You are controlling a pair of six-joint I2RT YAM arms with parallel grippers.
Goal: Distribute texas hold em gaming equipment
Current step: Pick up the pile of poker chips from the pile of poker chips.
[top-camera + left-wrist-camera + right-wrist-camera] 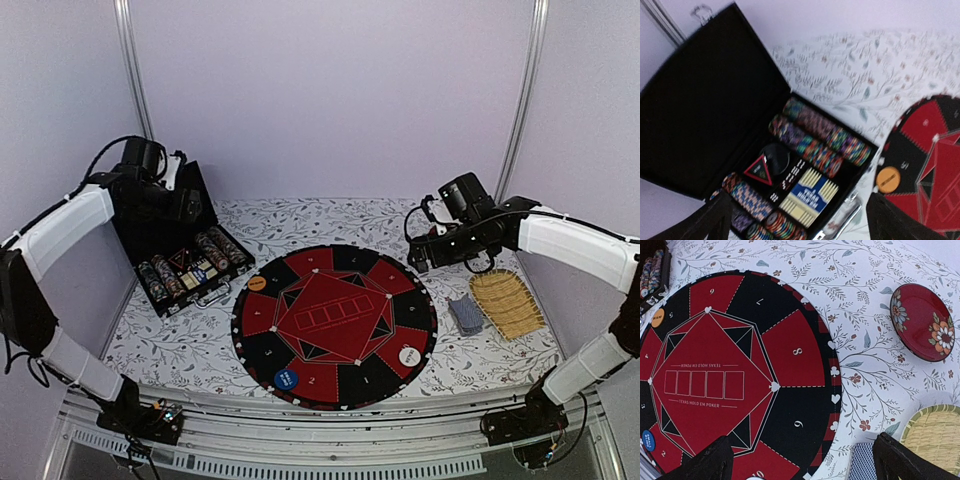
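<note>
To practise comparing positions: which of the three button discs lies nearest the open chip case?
The orange disc, at the poker mat's left edge by the case; the blue disc and white disc lie farther off.

The round red-and-black layout [790, 370] carries "TEXAS HOLD EM POKER" in white twice, above and below its row of five card boxes, with seat numbers such as 8 and 2 on its outer segments (lettering on the blue button disc [649, 440] and the boxed deck [807, 196] is too blurred to read).

Case [140, 235] left of board [330, 322], cards [465, 313] right.
</note>
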